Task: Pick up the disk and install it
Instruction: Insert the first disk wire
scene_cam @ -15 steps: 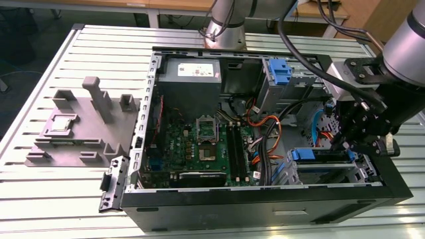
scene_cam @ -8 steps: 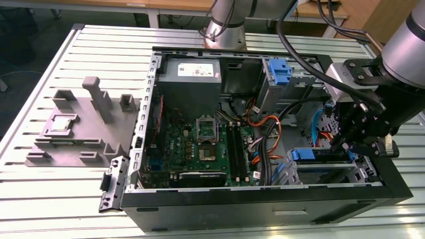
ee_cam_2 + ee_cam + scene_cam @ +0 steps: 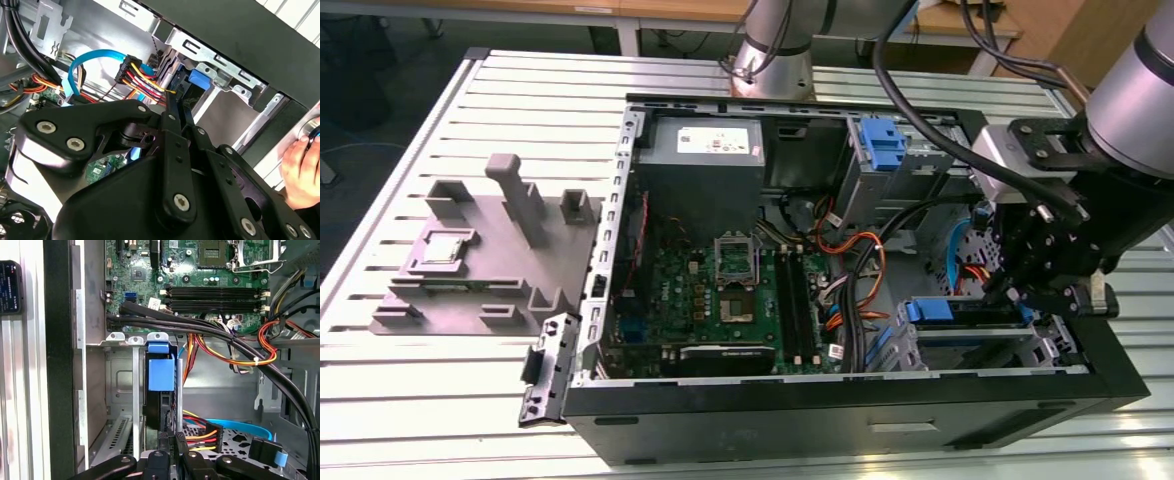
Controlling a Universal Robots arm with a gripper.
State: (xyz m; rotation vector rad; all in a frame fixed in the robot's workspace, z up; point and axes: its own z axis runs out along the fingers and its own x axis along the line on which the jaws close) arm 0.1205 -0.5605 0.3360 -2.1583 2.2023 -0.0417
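The disk (image 3: 161,371) stands on edge in the metal drive bay (image 3: 127,390) of the open computer case, its blue carrier end facing the motherboard. In the exterior view its blue carrier (image 3: 947,312) sits in the bay at the case's near corner on the exterior view's right. My gripper (image 3: 1003,296) hangs directly over that bay. In both wrist views the black fingers (image 3: 170,130) run close together down to the disk's edge, and my gripper (image 3: 170,437) looks shut on the disk. The rest of the disk is hidden inside the bay.
Bundled black, red, yellow and orange cables (image 3: 225,347) and a blue data cable (image 3: 85,62) run close beside the bay. A second blue carrier (image 3: 887,140) sits in the far bay. A grey fixture (image 3: 467,260) stands on the exterior view's left. A person's hand (image 3: 300,170) rests outside the case.
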